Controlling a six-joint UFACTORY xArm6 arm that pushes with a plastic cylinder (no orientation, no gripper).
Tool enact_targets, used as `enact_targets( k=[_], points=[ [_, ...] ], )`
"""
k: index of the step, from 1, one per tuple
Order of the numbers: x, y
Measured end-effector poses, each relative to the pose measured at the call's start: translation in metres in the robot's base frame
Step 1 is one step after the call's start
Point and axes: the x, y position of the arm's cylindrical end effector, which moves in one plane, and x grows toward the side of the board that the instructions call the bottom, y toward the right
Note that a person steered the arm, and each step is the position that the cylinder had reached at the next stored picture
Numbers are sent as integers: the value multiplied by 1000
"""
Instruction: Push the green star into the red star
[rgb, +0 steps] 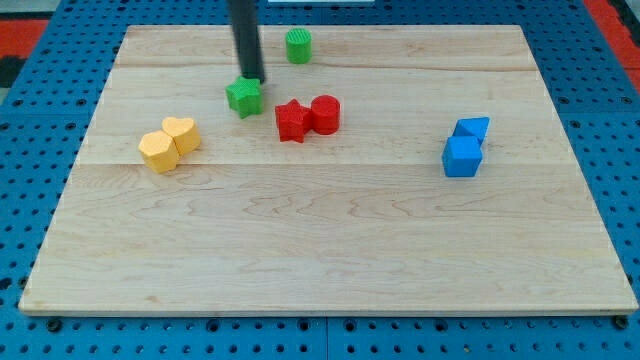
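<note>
a: start at the left. what sits there?

b: a yellow hexagon block (157, 151) and a yellow heart block (182, 133), touching, on the left part of the wooden board (330, 260). they play no part here.

a: next along?

b: the green star (243, 96), left of centre and toward the far edge. my tip (252, 79) stands right at its far side, a touch to the right of its middle, and seems to be touching it or just short of that.

a: is anything spread, pressed together or pinching?

b: no. the arm ends in a plain dark rod, so there are no jaws to be in any such state; it can only shove.

a: and the target?

b: the red star (291, 120) lies just to the right of the green star and slightly nearer, with a small gap between them. a red cylinder (325, 113) touches the red star's right side.

a: so which way must the push run?

b: to the right and a little near. i judge my tip is poorly placed for that: from the far side it would drive the green star nearer, past the red one. it likely needs to get round to the green star's left, far corner.

a: anything else?

b: a green cylinder (298, 45) far off behind, and at the right a blue cube (461, 157) touching a second blue block (473, 128), well apart from the rest.
</note>
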Motion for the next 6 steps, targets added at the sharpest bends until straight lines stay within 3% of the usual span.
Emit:
enact_targets(
  k=[2, 3, 4, 6],
  points=[
    [-4, -95],
    [14, -93],
    [26, -23],
    [22, 48]
  ],
)
